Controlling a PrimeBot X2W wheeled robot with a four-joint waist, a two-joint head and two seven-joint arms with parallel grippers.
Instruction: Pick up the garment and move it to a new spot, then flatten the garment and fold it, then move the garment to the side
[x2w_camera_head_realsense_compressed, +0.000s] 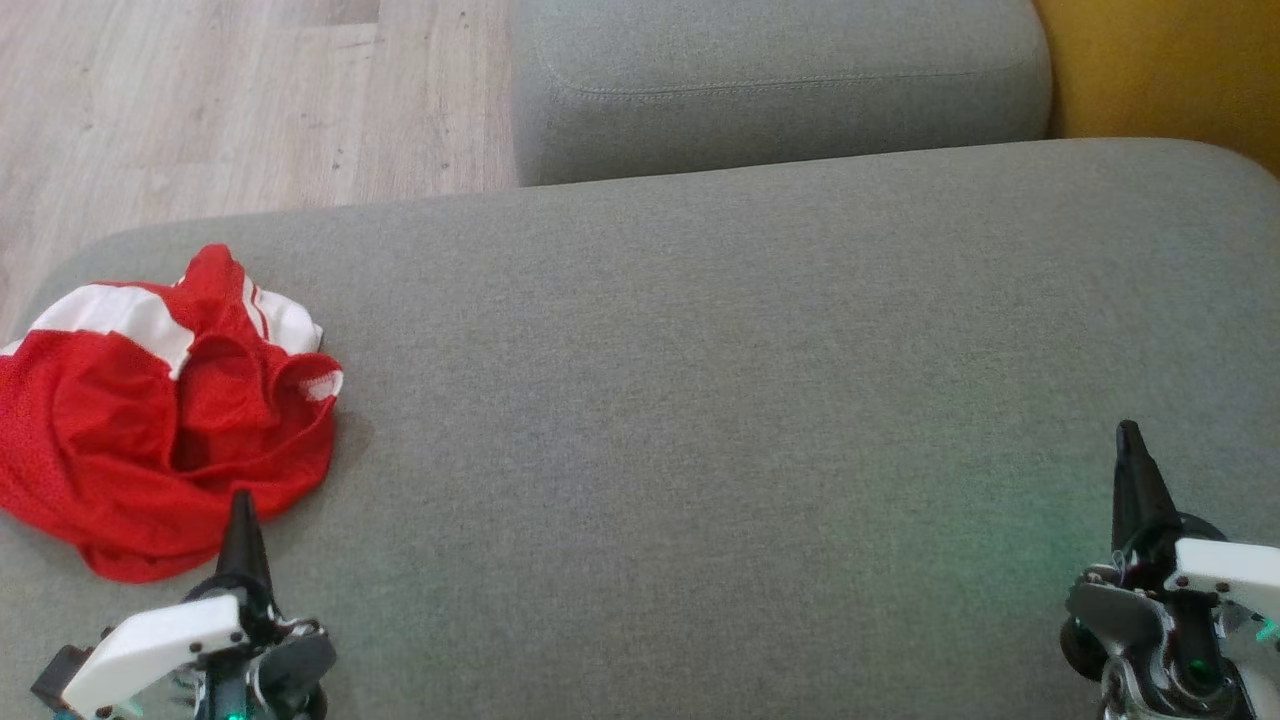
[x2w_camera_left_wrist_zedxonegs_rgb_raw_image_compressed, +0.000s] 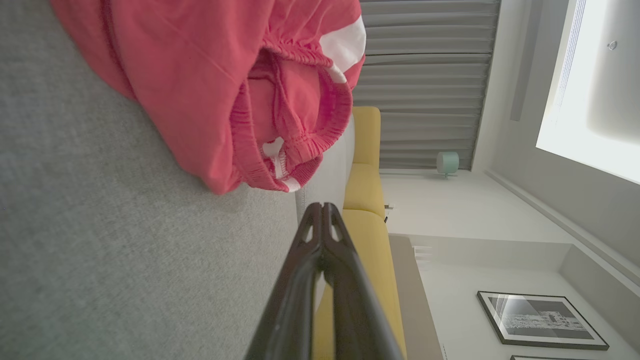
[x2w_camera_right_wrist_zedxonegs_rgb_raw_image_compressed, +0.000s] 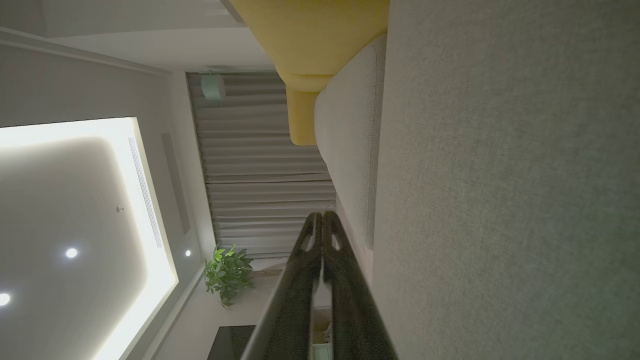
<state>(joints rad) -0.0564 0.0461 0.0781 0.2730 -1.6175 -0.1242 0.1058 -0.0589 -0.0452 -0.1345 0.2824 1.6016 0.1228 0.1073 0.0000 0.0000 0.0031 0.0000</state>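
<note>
1. Red mesh-type fabric w/ white panels: the garment (x2w_camera_head_realsense_compressed: 150, 420) is seen crumpled in a heap on the left part of the grey seat cushion (x2w_camera_head_realsense_compressed: 700, 400), close to that cushion's left edge.
2. Handling, as judged: light, soft and floppy, nothing fragile. It can be expected to sag and drape once lifted. A thin single layer may slip from narrow fingers.
3. Grip pt: the ribbed elastic band (x2w_camera_left_wrist_zedxonegs_rgb_raw_image_compressed: 320, 135), turned toward the right side, is judged the best hold, being thicker and bunched. A pinch through several layers there should be firmer than one on the smooth red panel.
4. The left gripper (x2w_camera_head_realsense_compressed: 241, 505) is closed w/ nothing held, its tip just short of the garment's near hem. The fingers would have to be parted before any pinch.
5. The right gripper (x2w_camera_head_realsense_compressed: 1130, 440) is likewise closed and empty, well apart from the garment at the cushion's right.
6. Room: a wide bare stretch of cushion is offered centre and right for re-placing, flattening and folding.
7. Edges to be minded: floor (x2w_camera_head_realsense_compressed: 200, 100) beyond the left edge, a second grey cushion (x2w_camera_head_realsense_compressed: 780, 80) behind, yellow upholstery (x2w_camera_head_realsense_compressed: 1160, 60) at far right.
</note>
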